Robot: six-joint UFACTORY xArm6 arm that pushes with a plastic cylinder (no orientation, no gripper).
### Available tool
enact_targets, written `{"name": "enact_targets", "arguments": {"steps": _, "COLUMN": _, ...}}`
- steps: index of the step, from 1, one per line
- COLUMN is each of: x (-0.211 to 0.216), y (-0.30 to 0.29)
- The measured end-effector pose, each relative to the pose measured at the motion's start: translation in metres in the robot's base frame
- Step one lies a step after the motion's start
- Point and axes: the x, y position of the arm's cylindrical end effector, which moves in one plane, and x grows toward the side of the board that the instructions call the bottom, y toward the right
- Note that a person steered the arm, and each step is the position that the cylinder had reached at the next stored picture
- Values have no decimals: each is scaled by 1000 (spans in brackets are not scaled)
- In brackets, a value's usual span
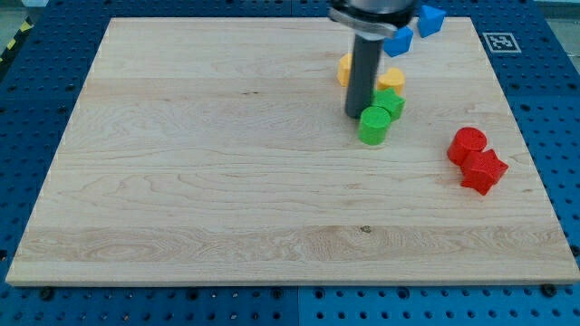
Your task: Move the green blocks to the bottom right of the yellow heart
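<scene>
Altogether two green blocks (379, 114), two red (477, 159), two blue (414, 29), two yellow (390, 79) (my tip (356, 116) touches green).

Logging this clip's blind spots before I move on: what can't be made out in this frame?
- Left yellow block, camera view: mostly behind the rod, shape unreadable.
- Right yellow block: lower part hidden by the rear green block, though its heart shape is clear.
- My tip: contact with the front green block unclear.
</scene>
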Motion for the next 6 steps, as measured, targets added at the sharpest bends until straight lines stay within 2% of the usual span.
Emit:
{"name": "enact_targets", "arguments": {"steps": 1, "x": 1, "y": -17}}
{"name": "enact_targets", "arguments": {"steps": 2, "x": 9, "y": -77}}
{"name": "enact_targets", "arguments": {"steps": 3, "x": 46, "y": -96}}
{"name": "enact_targets", "arguments": {"steps": 4, "x": 53, "y": -68}}
{"name": "enact_targets", "arguments": {"steps": 6, "x": -9, "y": 13}}
